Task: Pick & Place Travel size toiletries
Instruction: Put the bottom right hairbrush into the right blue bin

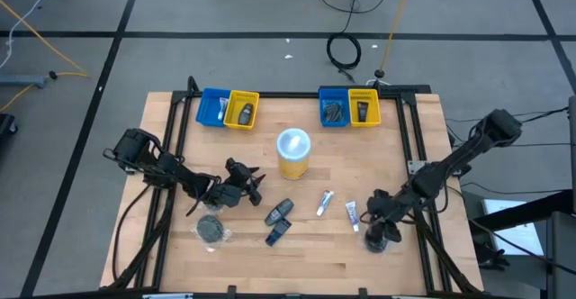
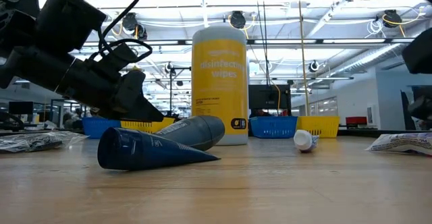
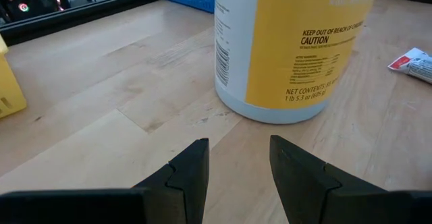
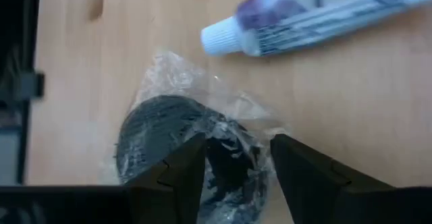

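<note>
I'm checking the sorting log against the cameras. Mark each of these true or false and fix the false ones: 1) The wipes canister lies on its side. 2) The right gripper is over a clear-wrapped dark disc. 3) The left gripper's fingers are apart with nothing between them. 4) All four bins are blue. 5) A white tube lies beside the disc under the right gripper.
1) False. The yellow wipes canister stands upright, white lid on top.
2) True. The right gripper straddles the wrapped dark disc.
3) True. The left gripper is open over bare table, facing the canister.
4) False. There are two blue bins and two yellow bins, in pairs.
5) True. The white tube lies just past the disc.
</note>
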Available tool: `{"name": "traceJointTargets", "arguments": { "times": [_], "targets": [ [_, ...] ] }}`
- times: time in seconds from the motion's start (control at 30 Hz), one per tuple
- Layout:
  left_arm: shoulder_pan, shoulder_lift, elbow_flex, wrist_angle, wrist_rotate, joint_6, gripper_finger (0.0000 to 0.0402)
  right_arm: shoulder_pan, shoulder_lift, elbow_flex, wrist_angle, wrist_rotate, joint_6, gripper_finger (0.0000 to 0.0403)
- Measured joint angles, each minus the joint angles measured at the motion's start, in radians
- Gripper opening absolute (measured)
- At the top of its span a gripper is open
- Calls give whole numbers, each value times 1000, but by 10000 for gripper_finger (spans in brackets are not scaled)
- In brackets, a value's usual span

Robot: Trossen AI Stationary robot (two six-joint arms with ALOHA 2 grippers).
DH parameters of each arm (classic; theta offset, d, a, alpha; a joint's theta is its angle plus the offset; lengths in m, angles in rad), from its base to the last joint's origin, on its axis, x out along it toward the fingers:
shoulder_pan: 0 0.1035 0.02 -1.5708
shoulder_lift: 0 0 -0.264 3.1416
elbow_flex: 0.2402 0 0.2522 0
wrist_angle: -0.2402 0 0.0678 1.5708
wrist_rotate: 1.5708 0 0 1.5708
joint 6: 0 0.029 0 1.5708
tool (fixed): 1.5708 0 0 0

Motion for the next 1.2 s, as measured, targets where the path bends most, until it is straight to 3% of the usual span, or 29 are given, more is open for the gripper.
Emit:
{"name": "traceJointTargets", "arguments": {
  "times": [0.17, 0.33, 0.5, 0.77, 0.97, 1.2],
  "targets": [
    [0, 0, 0, 0, 0, 0, 152, 9, 25, -1, -3, 48, -161, 88],
    [2, 0, 0, 0, 0, 0, 152, 9, 26, -1, -4, 61, -222, 9],
    [8, 0, 0, 0, 0, 1, 152, 6, -6, 11, -48, 63, -150, 6],
    [12, 0, 0, 1, -1, 4, 152, 6, -172, 139, -260, 109, -31, 1],
    [12, 0, 0, 1, -1, 4, 152, -36, -260, 181, -186, 346, -78, 1],
    [11, -4, 0, 1, -1, 25, 152, -219, -233, 181, -75, 570, -242, 1]
  ]
}}
